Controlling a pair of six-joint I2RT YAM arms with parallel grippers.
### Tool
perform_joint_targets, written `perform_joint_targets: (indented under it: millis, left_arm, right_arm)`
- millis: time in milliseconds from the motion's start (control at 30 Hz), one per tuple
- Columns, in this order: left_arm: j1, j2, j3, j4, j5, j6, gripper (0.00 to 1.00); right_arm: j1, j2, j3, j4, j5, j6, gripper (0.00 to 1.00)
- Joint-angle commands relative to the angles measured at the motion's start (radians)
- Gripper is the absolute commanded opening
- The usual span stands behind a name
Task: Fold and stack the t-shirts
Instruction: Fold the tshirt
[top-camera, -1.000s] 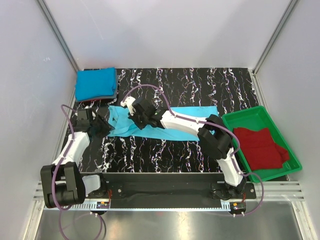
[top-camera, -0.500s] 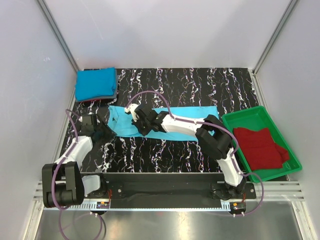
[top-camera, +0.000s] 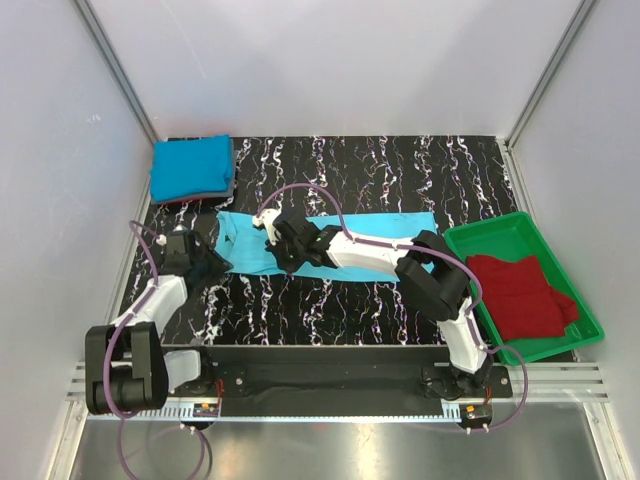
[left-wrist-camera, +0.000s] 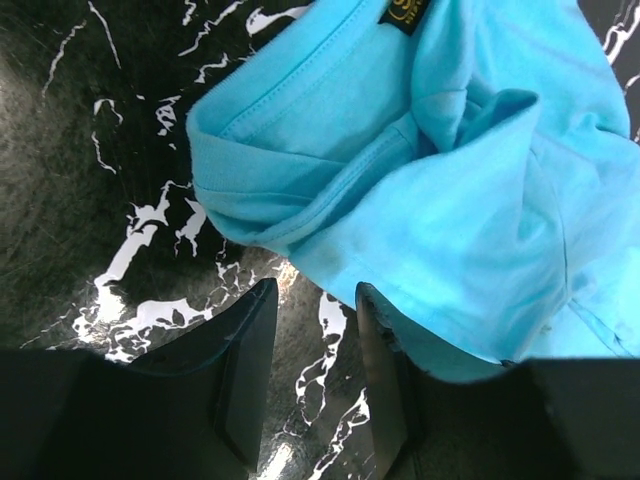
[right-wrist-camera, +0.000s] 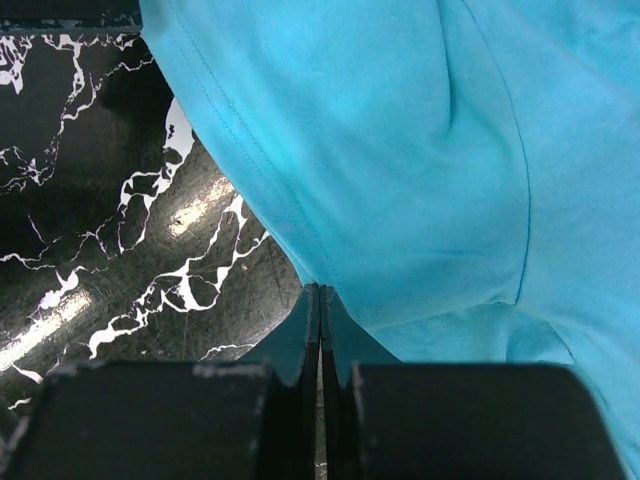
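- The left arm reaches forward along the table's (top-camera: 400, 160) left side, elbow low. The left gripper (left-wrist-camera: 312, 360) points down at the left end of the turquoise shirt (top-camera: 390, 228).
- The left jaws stand partly open. Only bare table shows in the gap, and the shirt's rumpled edge lies against the outer side of one finger (left-wrist-camera: 385, 370).
- The right arm rises from its base, bends at the elbow and stretches far across to the left, its forearm lying low over the turquoise shirt.
- The right gripper (right-wrist-camera: 320, 325) has its fingers pressed fully together, tips at the shirt's hem. Whether any cloth is nipped between them cannot be told.
- The turquoise shirt lies spread in a long strip across the middle of the table, from near the left gripper almost to the tray (top-camera: 500, 232).
- A blue shirt (top-camera: 192, 165) sits folded at the far left corner, on top of darker cloth.
- A red shirt (top-camera: 520, 295) lies loose in the green tray at the right.
- A small dark label (left-wrist-camera: 405, 12) with gold lettering sits inside the turquoise shirt's collar. It is cut by the frame edge and cannot be read.
- Only the left wrist view shows the collar, the label and the folded-over cloth up close. Only the right wrist view shows the stitched hem at the closed fingertips. Only the top view shows the stack and the tray.
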Motion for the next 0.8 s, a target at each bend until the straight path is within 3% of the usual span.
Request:
perform_joint_targets:
  millis: [0,533,633,767]
  left_arm:
    - [-0.002,0.008,-0.004,0.068,-0.045,-0.009,0.4]
    - [-0.036,0.071,-0.015,0.128,-0.083,-0.024,0.4]
    - [-0.038,0.09,-0.026,0.166,-0.075,-0.035,0.33]
    - [-0.044,0.107,-0.009,0.155,-0.063,-0.032,0.12]
  right_arm:
    - [0.013,-0.058,-0.002,0.046,-0.023,0.021,0.0]
    - [0.013,-0.064,-0.023,0.072,-0.039,0.032,0.0]
    - [0.013,-0.067,-0.028,0.075,-0.043,0.032,0.0]
    - [0.013,-0.078,-0.043,0.077,-0.043,0.034,0.0]
